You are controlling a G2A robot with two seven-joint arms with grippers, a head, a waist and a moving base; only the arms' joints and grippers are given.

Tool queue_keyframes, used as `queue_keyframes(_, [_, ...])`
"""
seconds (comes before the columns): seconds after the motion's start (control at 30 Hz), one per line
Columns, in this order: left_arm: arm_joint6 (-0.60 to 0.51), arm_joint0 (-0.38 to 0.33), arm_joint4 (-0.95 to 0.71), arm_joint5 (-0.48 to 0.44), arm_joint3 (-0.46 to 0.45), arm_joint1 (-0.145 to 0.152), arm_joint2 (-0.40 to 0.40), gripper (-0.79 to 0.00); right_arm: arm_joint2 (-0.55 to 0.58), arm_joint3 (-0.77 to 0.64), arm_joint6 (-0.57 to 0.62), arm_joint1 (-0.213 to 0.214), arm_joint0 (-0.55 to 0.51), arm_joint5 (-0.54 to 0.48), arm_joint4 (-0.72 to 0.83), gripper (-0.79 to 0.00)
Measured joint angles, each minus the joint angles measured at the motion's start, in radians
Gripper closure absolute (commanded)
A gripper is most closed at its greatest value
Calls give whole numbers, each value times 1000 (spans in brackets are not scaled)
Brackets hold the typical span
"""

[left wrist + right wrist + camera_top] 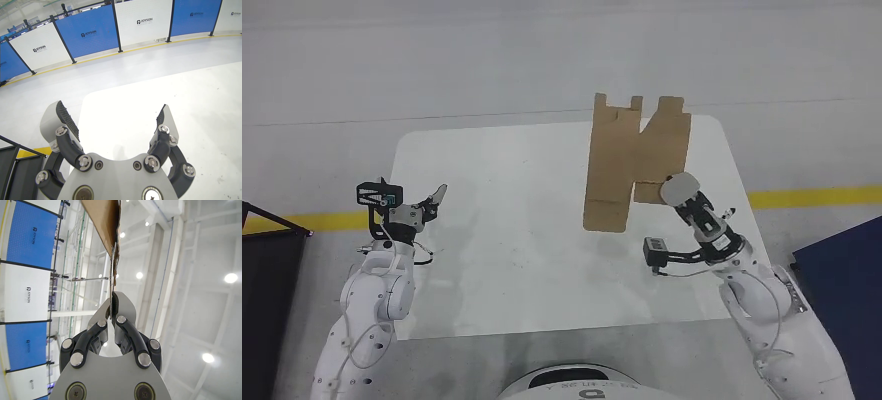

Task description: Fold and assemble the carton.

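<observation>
The right gripper (113, 306) is pinched tight on one edge of the flattened carton (627, 160), its pads pressing the corrugated board from both sides. The carton is held up off the white table (522, 270), over the far right part of it, flaps uppermost. Well away on the other side, the left gripper (112, 111) hovers over the table's left edge with its fingers spread wide, holding nothing.

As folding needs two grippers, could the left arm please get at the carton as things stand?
Probably yes: the left gripper is open and nothing stands on the table between it and the carton.
</observation>
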Motion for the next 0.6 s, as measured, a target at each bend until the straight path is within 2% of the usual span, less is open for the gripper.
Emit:
queue_keyframes(0.1, [0, 0, 0, 0, 0, 0, 0, -785, 93, -68, -60, 1, -63, 8, 0, 0])
queue_keyframes(0.23, [0, 0, 0, 0, 0, 0, 0, -785, 143, -114, -79, -9, -107, -14, 0, 0])
queue_keyframes(0.33, [0, 0, 0, 0, 0, 0, 0, -785, 102, -128, -36, -22, -128, -80, 0, 0])
queue_keyframes(0.43, [0, 0, 0, 0, 0, 0, 0, -785, -16, -123, 9, -35, -120, -167, 31, 0])
queue_keyframes(0.53, [0, 0, 0, 0, 0, 0, 0, -785, -90, -66, -66, -39, -55, -254, 239, 0])
queue_keyframes(0.6, [0, 0, 0, 0, 0, 0, 0, -785, -110, -18, -166, -40, -3, -325, 468, 0])
